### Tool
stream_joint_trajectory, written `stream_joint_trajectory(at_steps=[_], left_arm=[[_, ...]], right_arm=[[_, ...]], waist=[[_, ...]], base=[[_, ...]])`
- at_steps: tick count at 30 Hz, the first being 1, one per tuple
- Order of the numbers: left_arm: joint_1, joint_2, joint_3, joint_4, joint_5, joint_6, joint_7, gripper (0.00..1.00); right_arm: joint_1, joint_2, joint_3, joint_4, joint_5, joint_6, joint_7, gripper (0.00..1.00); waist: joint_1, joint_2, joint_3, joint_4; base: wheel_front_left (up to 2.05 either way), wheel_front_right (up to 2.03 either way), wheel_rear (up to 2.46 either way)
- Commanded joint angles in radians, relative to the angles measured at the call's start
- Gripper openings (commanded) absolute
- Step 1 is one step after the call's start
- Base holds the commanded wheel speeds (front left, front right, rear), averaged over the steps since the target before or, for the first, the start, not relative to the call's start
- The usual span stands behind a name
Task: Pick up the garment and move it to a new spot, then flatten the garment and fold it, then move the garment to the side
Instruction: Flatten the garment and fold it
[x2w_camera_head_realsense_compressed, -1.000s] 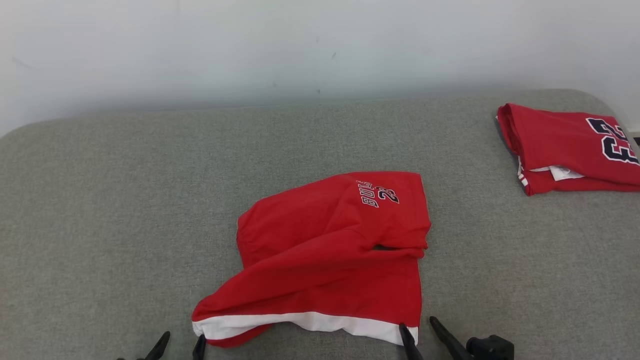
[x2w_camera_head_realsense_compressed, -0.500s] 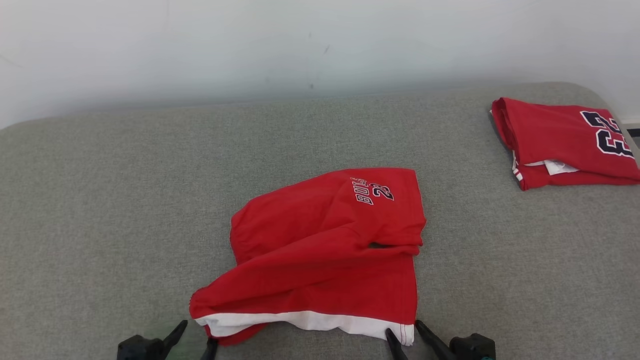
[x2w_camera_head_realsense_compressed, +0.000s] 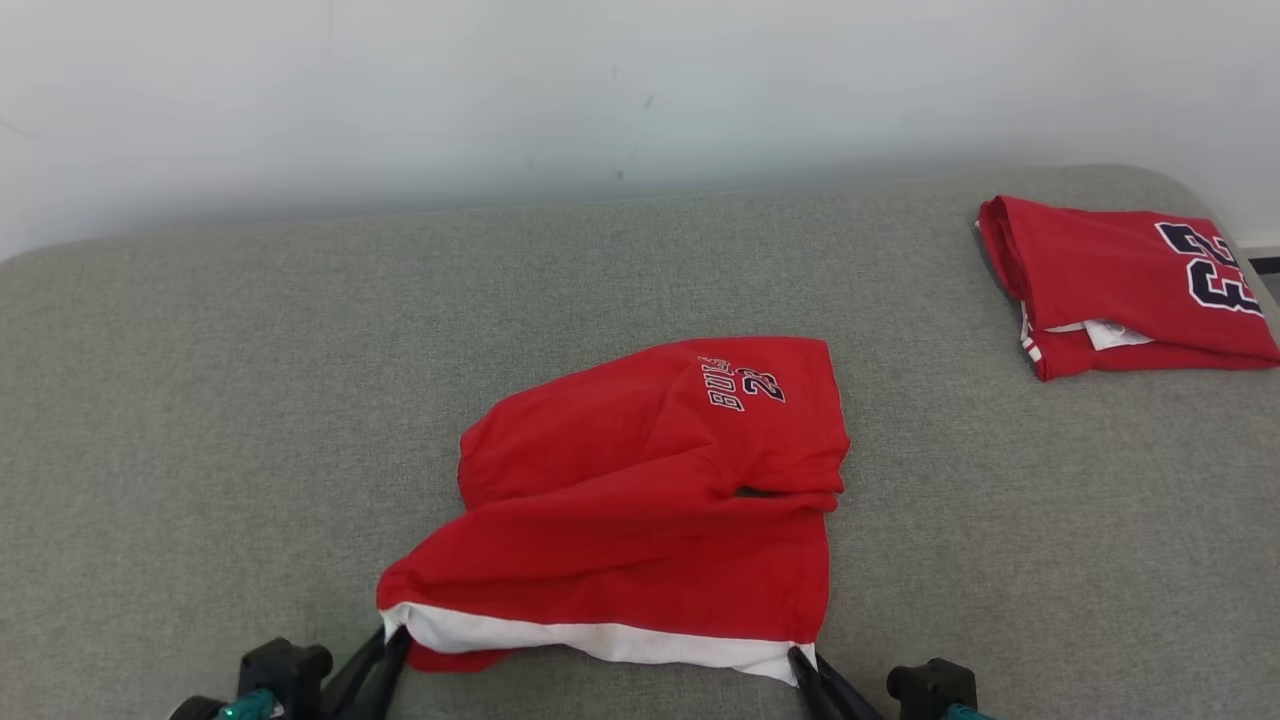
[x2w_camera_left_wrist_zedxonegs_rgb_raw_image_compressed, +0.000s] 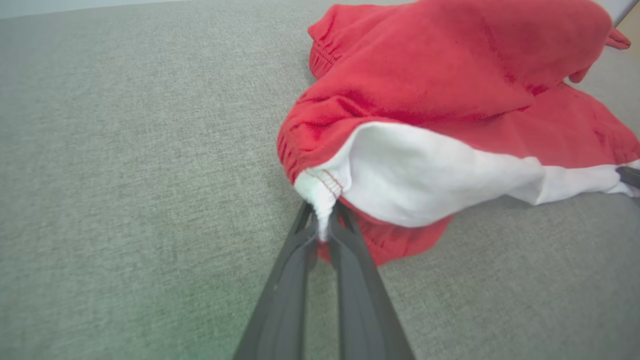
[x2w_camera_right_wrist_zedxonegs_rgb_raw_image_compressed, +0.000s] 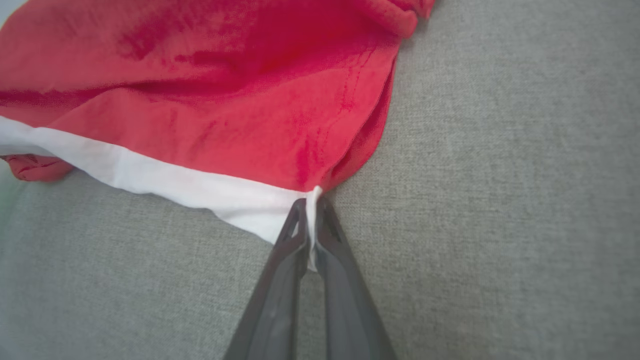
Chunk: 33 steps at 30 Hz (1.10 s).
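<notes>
— Where do we have the garment?
— We see the red garment (x2w_camera_head_realsense_compressed: 650, 490) lying crumpled near the middle of the grey cushion (x2w_camera_head_realsense_compressed: 200, 400), with its white band (x2w_camera_head_realsense_compressed: 600, 640) along the edge nearest us and the lettering (x2w_camera_head_realsense_compressed: 745, 382) on the far part

— And our grippers?
— Our left gripper (x2w_camera_left_wrist_zedxonegs_rgb_raw_image_compressed: 322, 222) has its fingers pressed together on the left corner of the white band, and in the left wrist view we see a bit of white hem pinched between them. Our right gripper (x2w_camera_right_wrist_zedxonegs_rgb_raw_image_compressed: 311, 207) pinches the right corner of the same band, with a thin strip of white cloth caught between its dark fingers

— Is the cloth off the cushion?
— The left corner stands up a little, with a red fold (x2w_camera_left_wrist_zedxonegs_rgb_raw_image_compressed: 400, 240) tucked under it. The rest lies on the cushion

— Anything else near us?
— We see a second red garment (x2w_camera_head_realsense_compressed: 1120, 290), folded and bearing a large dark number, well apart at the far right, close to the white wall (x2w_camera_head_realsense_compressed: 500, 90)
</notes>
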Motion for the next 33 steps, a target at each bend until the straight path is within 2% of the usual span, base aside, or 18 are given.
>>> stream_joint_trajectory(at_steps=[1, 7, 12, 19, 26, 33], left_arm=[[0.013, -0.009, 0.029, -0.014, 0.014, 0.003, -0.006, 0.0], [0.077, -0.03, 0.096, -0.077, 0.059, 0.003, -0.005, 0.0], [0.139, -0.046, 0.155, -0.17, 0.11, 0.008, -0.005, 0.0], [0.081, -0.013, 0.192, -0.269, 0.177, 0.01, -0.004, 0.0], [-0.155, 0.063, 0.153, -0.349, 0.194, 0.0, 0.097, 0.0], [-0.561, 0.15, 0.006, -0.367, 0.104, 0.003, 0.231, 0.0]], right_arm=[[-0.004, 0.002, -0.002, 0.007, 0.006, -0.003, -0.004, 0.0], [0.009, -0.011, -0.028, -0.033, 0.02, -0.003, -0.009, 0.0], [0.03, -0.031, -0.084, -0.149, 0.017, -0.003, -0.009, 0.0], [-0.021, -0.071, -0.122, -0.304, 0.041, -0.003, -0.009, 0.0], [-0.234, -0.121, -0.137, -0.369, 0.085, -0.003, 0.054, 0.0], [-0.588, -0.159, -0.146, -0.308, 0.127, -0.003, 0.124, 0.0]], waist=[[-0.0001, -0.0001, -0.002, 0.001], [-0.0001, -0.0001, -0.01, 0.004], [-0.0001, -0.0001, -0.015, 0.007], [-0.0001, -0.0001, -0.004, 0.002], [-0.0001, -0.0001, 0.071, -0.014], [-0.0001, -0.0001, 0.228, -0.017]], base=[[0.0, 0.0, 0.0], [0.0, 0.0, 0.0], [0.0, 0.0, 0.0], [0.0, 0.0, 0.0], [0.0, 0.0, 0.0], [0.0, 0.0, 0.0]])
